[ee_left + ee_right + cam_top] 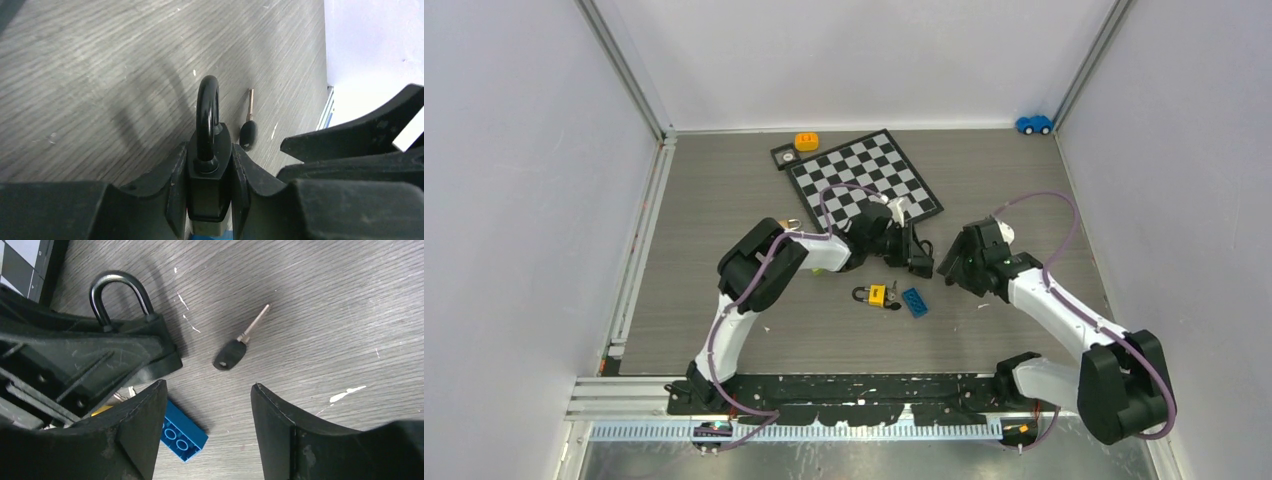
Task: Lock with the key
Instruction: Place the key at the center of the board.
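**Pick-up pending, one side clamped**

Wood-grain table (724, 200) is shared by both arms. L gripper (210, 150) is closed on the black padlock (208, 180): body pinched, shackle pointed away, prob. so the lock is steadied for insertion. R gripper (207, 387) is spread open w/ nothing held and hangs over the key, approx. lined up for a grasp. A blue brick (182, 436) lies nearby, not needed. The key (235, 347) (black head, silver blade) lies flat on the table just beside the padlock, ungripped.
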`<state>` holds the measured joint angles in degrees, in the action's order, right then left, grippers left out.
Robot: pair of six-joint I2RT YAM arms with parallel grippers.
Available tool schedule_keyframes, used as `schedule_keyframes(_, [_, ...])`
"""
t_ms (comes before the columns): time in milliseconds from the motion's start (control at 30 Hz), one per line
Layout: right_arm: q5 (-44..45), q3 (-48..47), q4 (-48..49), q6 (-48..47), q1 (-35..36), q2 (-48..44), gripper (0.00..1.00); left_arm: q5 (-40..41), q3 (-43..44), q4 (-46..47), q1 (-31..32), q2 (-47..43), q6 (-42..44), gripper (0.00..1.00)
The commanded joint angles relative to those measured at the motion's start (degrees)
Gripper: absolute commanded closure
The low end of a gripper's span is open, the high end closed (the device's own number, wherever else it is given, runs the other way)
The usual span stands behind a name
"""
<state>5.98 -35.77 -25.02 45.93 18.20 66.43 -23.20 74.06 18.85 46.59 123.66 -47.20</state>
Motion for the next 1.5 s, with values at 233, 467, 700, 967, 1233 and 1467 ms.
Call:
schedule_keyframes(233, [3.6, -3.4, -7.9, -2.1, -0.3, -10.4, 0.27, 1.7, 1.7, -1.9, -0.2, -4.8, 2.2, 0.06])
schedule_keyframes(467, [3.9, -5.3, -12.7, -4.3, -0.3, -14.5, 0.27, 6.7, 0.4, -12.9, 0.0, -12.9, 8.3, 0.0])
schedule_keyframes(700, [1.5, -1.6, -10.1, -6.1, -0.3, -16.6, 0.27, 16.9, -7.0, -17.7, 0.0, -30.5, 10.3, 0.0])
schedule_keyframes(967, [-9.4, 0.8, -1.8, -9.4, 0.0, -14.8, 0.26, 27.2, -16.1, -30.6, 0.0, -51.5, 11.6, 0.0])
schedule_keyframes(1233, [-8.3, -5.3, 7.2, -19.3, 15.0, -5.6, 0.2, 32.1, -29.9, -41.3, -3.1, -73.9, 8.3, 0.0])
schedule_keyframes(1467, [-13.3, -15.8, 5.1, -33.5, 20.8, 11.3, 0.2, 34.7, -33.1, -53.9, -5.8, -88.4, 6.8, 0.0])
